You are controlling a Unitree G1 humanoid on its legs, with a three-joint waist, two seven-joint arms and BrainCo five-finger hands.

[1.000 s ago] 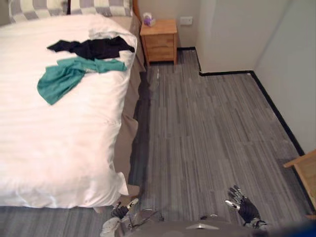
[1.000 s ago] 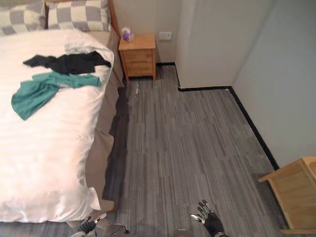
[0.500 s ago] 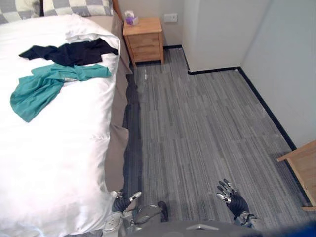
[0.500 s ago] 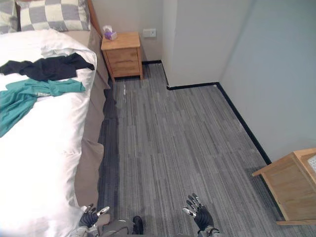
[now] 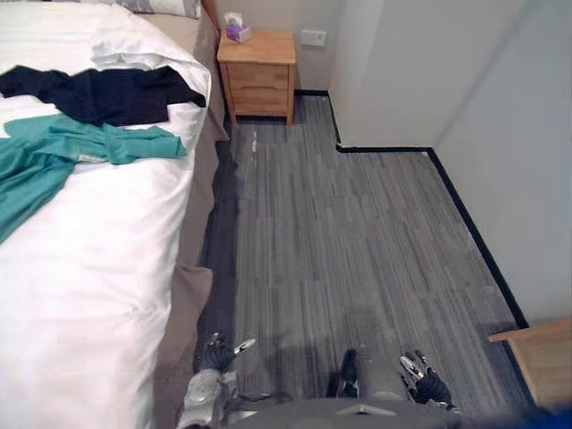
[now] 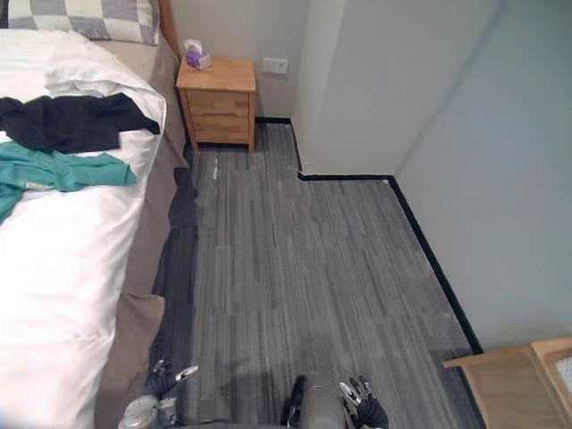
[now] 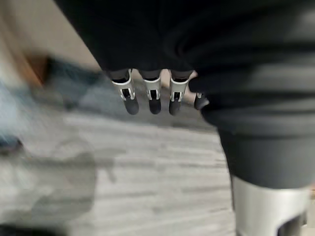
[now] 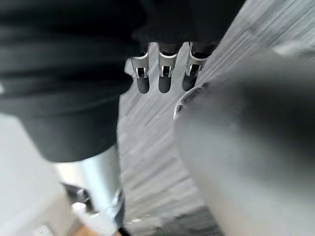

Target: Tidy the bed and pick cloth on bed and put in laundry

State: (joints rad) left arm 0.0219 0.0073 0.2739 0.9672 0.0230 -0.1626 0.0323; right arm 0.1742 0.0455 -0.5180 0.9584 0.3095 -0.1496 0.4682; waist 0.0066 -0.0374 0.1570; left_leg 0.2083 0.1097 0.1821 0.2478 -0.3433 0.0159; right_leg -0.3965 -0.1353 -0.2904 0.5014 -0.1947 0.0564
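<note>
Left hand: the left hand (image 5: 214,353) hung low at the near left, just beside the bed's near end, its fingers (image 7: 154,98) straight and slack, holding nothing.
Right hand: the right hand (image 5: 429,382) hung at the near right above the grey plank-patterned floor (image 5: 340,223), its fingers (image 8: 165,81) straight and empty too.
Bed: the white-quilted bed (image 5: 89,295) ran along the left side, from near to far.
Task's things: the crumpled teal cloth (image 5: 54,156) lay on the quilt, well apart from both hands. The crumpled black cloth (image 5: 98,94) lay close against its far side.
Far end: a small light-wood nightstand (image 5: 259,67) stood by the far wall, with a white-and-purple tissue box (image 5: 236,29) on top.
Step in hand: judged to be the approach along the bedside, with no cloth picked up yet.
Next move: probably a further step towards the far end, then a left-hand reach across the quilt to gather the teal cloth.
Writing: none could be read, and any print on the tissue box was too small.
</note>
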